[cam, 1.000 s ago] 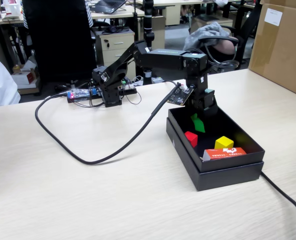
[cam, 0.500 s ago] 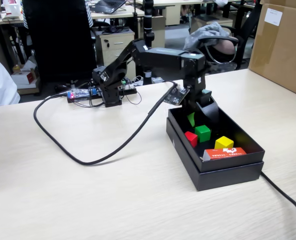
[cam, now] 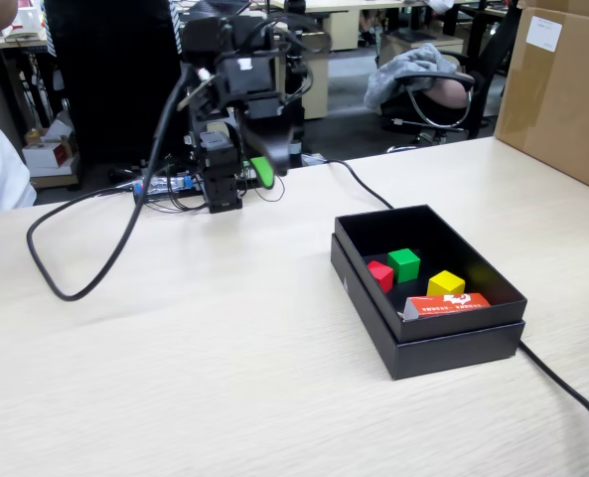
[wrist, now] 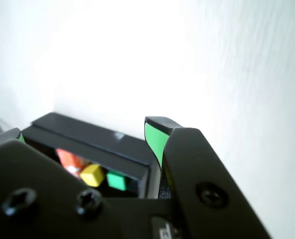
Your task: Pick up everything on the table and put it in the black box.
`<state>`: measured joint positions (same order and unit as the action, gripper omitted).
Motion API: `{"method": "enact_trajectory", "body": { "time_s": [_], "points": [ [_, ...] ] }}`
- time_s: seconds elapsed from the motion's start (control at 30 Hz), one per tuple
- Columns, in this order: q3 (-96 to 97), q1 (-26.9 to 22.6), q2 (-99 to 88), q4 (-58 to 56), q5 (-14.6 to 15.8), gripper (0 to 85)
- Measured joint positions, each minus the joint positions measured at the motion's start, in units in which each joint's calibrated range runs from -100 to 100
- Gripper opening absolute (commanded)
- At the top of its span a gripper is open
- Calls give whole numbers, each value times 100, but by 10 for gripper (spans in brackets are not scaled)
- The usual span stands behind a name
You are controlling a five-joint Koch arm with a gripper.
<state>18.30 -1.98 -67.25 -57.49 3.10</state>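
Note:
The green cube (cam: 404,263) rests inside the black box (cam: 359,286) on the right of the table (cam: 224,368) in the fixed view, beside a red cube (cam: 379,275). My gripper (cam: 264,164) hangs high over the arm's base at the back left, well away from the box, with a green-tipped finger (cam: 262,171) pointing down. In the wrist view the gripper (wrist: 87,135) is open and holds nothing. Between its jaws I look across at the black box (wrist: 107,145) and the green cube (wrist: 116,180) in it.
The box also holds a yellow cube (cam: 446,284) and an orange carton (cam: 448,304). A thick black cable (cam: 85,290) loops over the table's left half, and another cable (cam: 572,397) runs off at the front right. A brown carton (cam: 562,89) stands at the back right.
The gripper let the green cube go into the box, then the arm drew up and back to the left, out of the box. The cable loop swung left with it.

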Motion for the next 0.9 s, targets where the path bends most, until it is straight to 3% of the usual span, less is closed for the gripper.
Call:
{"method": "enact_trajectory", "body": {
  "time_s": [0.3,0.5,0.9],
  "points": [
    [3387,317,-3068,1293,-103,545],
    [4062,425,-3159,1502,-98,545],
    [5997,435,-3159,3678,-127,544]
  ]
}}
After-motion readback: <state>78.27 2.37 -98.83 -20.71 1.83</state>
